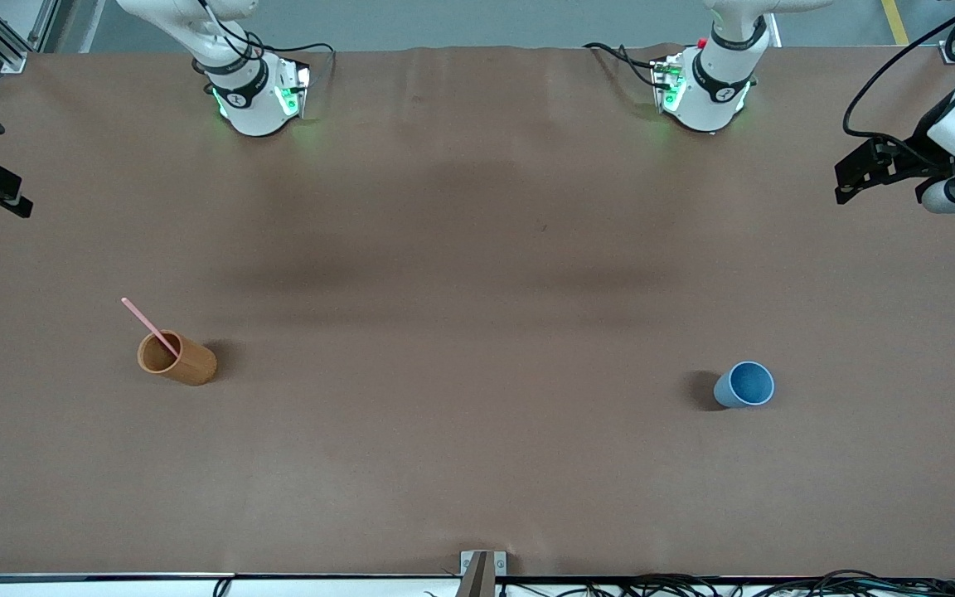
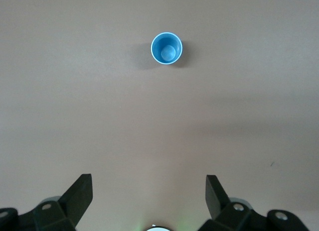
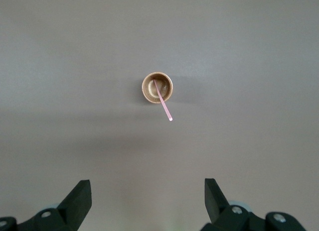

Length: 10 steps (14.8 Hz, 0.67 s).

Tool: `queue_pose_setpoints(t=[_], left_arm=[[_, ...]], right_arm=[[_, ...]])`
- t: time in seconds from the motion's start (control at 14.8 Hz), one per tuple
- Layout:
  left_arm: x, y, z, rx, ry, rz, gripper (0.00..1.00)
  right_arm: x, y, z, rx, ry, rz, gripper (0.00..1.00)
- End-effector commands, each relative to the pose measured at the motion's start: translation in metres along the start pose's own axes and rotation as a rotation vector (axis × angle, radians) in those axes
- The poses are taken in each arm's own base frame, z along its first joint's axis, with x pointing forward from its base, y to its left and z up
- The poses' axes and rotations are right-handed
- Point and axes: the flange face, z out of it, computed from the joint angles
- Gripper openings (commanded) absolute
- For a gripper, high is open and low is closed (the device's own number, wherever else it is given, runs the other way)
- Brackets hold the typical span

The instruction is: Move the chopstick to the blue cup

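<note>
One pale pink chopstick (image 1: 148,323) stands tilted in the orange-brown cup (image 1: 183,361) toward the right arm's end of the table; it also shows in the right wrist view (image 3: 165,105) in that cup (image 3: 149,88). The blue cup (image 1: 744,385) stands upright and empty toward the left arm's end, and shows in the left wrist view (image 2: 166,48). My right gripper (image 3: 147,181) is open and empty, high over the table above the orange-brown cup. My left gripper (image 2: 148,177) is open and empty, high above the blue cup, and shows at the front view's edge (image 1: 844,184).
The brown table cover (image 1: 477,290) lies flat between the two cups. The arm bases (image 1: 258,95) (image 1: 705,91) stand along the edge farthest from the front camera. Cables and a bracket (image 1: 477,570) run along the nearest edge.
</note>
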Motion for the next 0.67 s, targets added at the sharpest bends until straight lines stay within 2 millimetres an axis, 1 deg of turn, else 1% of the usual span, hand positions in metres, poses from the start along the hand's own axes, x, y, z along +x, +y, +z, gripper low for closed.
queue_pose_setpoints(t=[0.0, 0.07, 0.13, 0.34, 0.47, 0.54, 0.61], left_arm=[[0.004, -0.023, 0.003, -0.025, -0.013, -0.011, 1.00], [0.006, -0.025, 0.005, -0.027, -0.016, -0.005, 1.00], [0.010, -0.025, 0.012, -0.029, -0.027, -0.003, 1.00], [0.043, -0.024, 0.050, -0.038, -0.016, -0.020, 1.00], [0.067, -0.028, 0.085, -0.044, -0.024, -0.025, 1.00], [0.082, -0.042, 0.106, -0.049, -0.018, -0.048, 1.00], [0.098, -0.053, 0.131, -0.058, -0.007, -0.055, 1.00]], right_arm=[[-0.003, 0.000, -0.001, 0.004, 0.001, 0.002, 1.00], [-0.002, 0.000, 0.001, 0.004, -0.002, 0.002, 1.00], [-0.002, 0.000, 0.001, 0.004, -0.002, 0.002, 1.00], [-0.001, -0.001, 0.001, 0.005, 0.002, -0.002, 1.00], [-0.001, -0.001, 0.001, 0.005, 0.003, 0.000, 1.00], [-0.001, -0.001, 0.001, 0.005, 0.003, 0.000, 1.00], [-0.001, 0.000, 0.001, 0.005, 0.005, 0.001, 1.00]])
